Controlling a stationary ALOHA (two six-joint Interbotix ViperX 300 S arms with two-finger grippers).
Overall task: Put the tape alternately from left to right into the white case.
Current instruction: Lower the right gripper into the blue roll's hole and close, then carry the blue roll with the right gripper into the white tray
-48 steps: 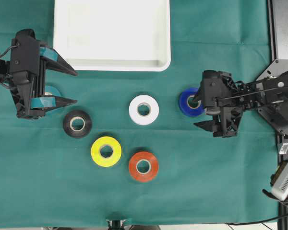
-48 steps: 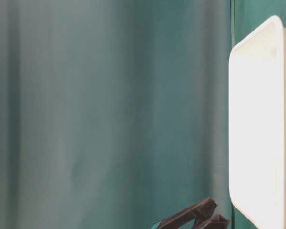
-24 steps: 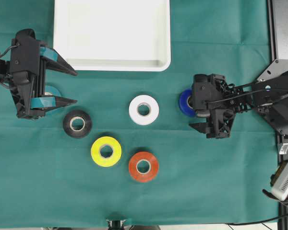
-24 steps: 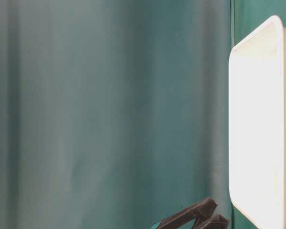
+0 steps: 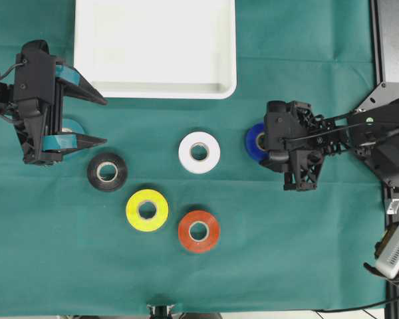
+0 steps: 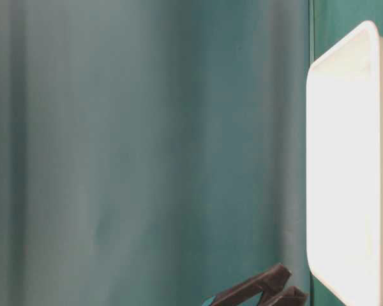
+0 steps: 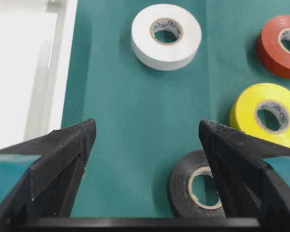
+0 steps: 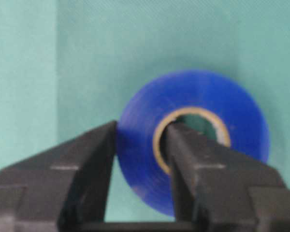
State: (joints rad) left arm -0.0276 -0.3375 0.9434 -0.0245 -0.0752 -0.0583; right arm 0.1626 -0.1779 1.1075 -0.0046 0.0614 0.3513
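Note:
My right gripper (image 5: 268, 142) (image 8: 140, 140) is shut on the blue tape (image 5: 254, 141) (image 8: 222, 108), one finger inside its pale core and the other against its outer wall. Over the left side my left gripper (image 5: 105, 121) (image 7: 147, 128) stands open with only cloth between its fingers. It hides most of the teal tape (image 5: 72, 125). The black tape (image 5: 107, 171) (image 7: 183, 186) lies beside its right finger. White tape (image 5: 199, 152), yellow tape (image 5: 147, 210) and red-orange tape (image 5: 199, 230) lie flat mid-table. The white case (image 5: 156, 91) (image 7: 63, 72) sits at the back with nothing in it.
Green cloth covers the whole table. A grey metal plate (image 5: 394, 40) and the right arm's base fill the right edge. The table-level view shows the case (image 6: 345, 172) on edge and a black finger (image 6: 262, 287) at the bottom.
My right gripper slid left over the blue tape and its jaws closed on the roll's wall, nudging the roll slightly left. The left arm has stayed still.

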